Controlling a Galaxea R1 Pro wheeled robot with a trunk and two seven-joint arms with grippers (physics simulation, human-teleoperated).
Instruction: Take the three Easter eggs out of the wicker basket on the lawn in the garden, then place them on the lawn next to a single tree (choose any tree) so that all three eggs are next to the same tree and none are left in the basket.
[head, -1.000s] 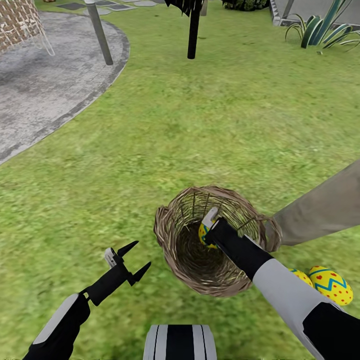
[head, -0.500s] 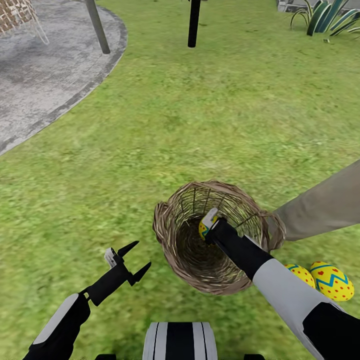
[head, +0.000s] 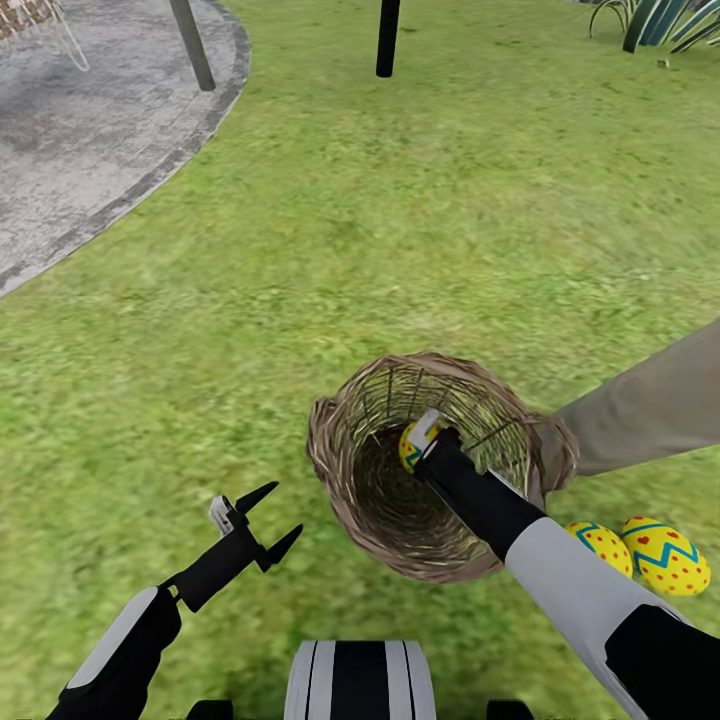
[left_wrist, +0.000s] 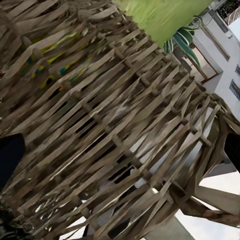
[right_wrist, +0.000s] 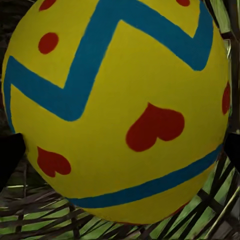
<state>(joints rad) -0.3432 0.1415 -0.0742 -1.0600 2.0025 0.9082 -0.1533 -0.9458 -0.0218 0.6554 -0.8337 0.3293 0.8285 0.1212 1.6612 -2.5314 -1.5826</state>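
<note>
The wicker basket lies tilted on the lawn, mouth towards me. My right gripper reaches inside it, shut on an Easter egg. The right wrist view shows that egg close up between the dark fingers. Two more eggs lie on the grass right of the basket, beside the pale grey-beige tree trunk. My left gripper hangs open left of the basket. The left wrist view faces the basket's weave.
A grey paved patio curves across the far left with a grey post at its edge. A thin black trunk stands at the far middle, and spiky plants at the far right. Open grass lies ahead.
The head camera has tipped down a little, so the whole scene has slid up. My right gripper stays shut on the egg inside the basket. The left arm has not moved.
</note>
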